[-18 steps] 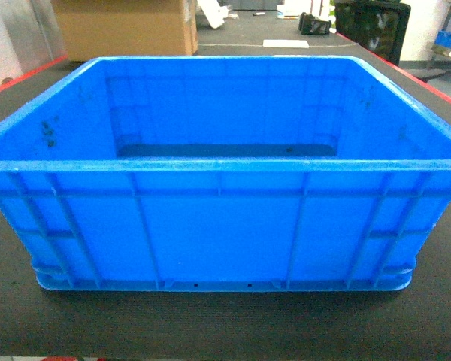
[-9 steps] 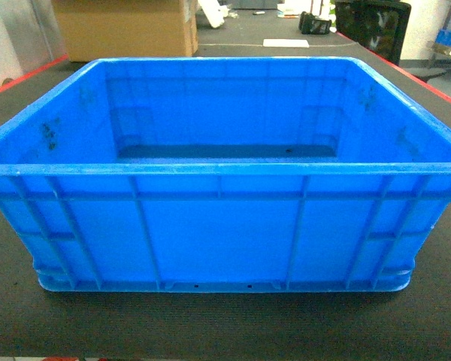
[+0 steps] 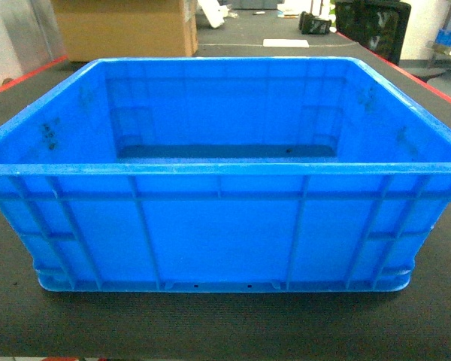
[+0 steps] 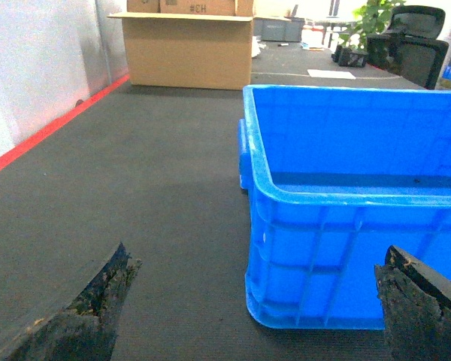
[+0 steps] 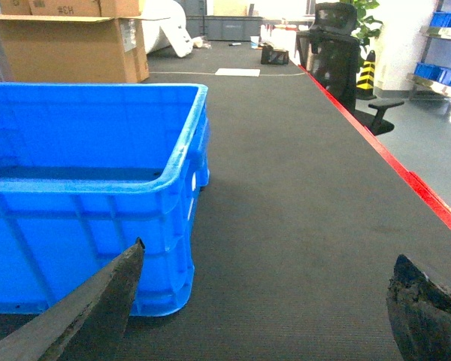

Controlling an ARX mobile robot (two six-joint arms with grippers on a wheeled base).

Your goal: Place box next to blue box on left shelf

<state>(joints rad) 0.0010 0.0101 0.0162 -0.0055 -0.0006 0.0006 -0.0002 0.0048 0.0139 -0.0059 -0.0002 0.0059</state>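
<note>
Head view: box (image 3: 222,226) sits unmoved on the dark mat (image 3: 225,323).

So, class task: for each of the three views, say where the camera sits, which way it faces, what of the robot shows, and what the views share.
Head: on the robot, facing the box square on; no robot parts show.
Left wrist: low, left of the box, looking forward; open left gripper frames the box's left corner.
Right wrist: low, right of the box, looking forward; open right gripper over bare mat.
Shared: all show the box and the cardboard carton behind.
</note>
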